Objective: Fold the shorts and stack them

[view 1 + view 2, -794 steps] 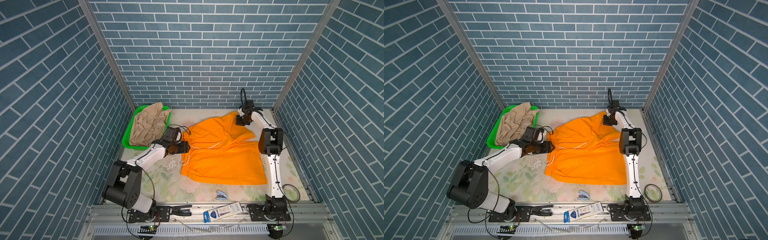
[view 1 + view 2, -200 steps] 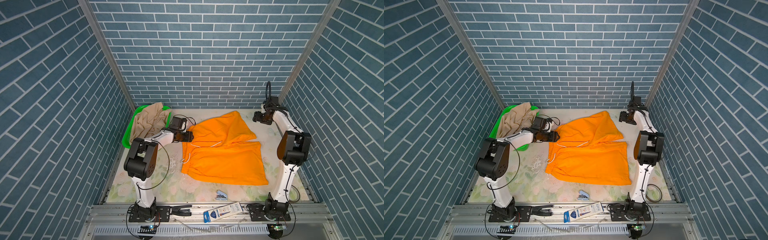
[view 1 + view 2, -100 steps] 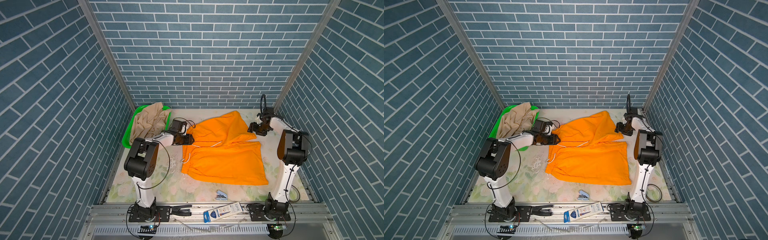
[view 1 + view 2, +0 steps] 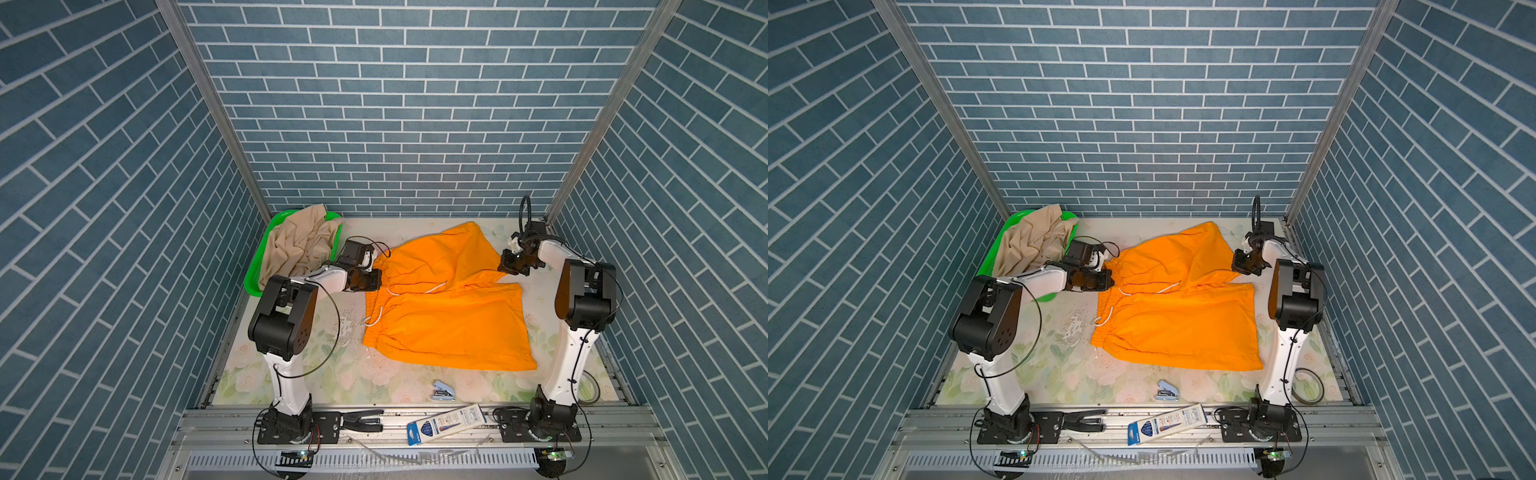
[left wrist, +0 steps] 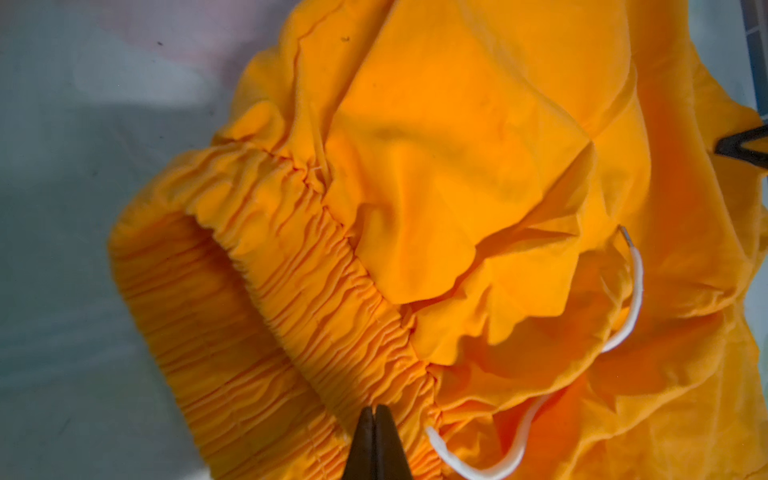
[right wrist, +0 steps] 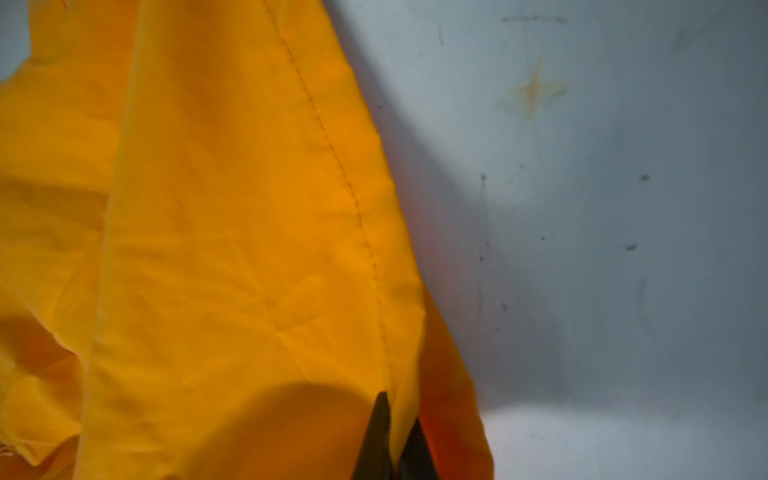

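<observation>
Two pairs of shorts here. The orange shorts [image 4: 444,316] lie spread out between the two grippers. The left gripper [image 4: 376,279] is pinched tight on the waistband and the right gripper [image 4: 508,266] is clamped on a leg hem. The beige shorts [image 4: 297,245] sit crumpled in the one green basket [image 4: 252,274], just behind the left gripper.

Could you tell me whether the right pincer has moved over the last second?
Yes: the right pincer came forward, away from the back wall, onto the orange shorts' hem.

green basket [image 4: 254,269] mostly hidden under beige shorts [image 4: 297,245], blue box [image 4: 449,419] print unreadable
</observation>
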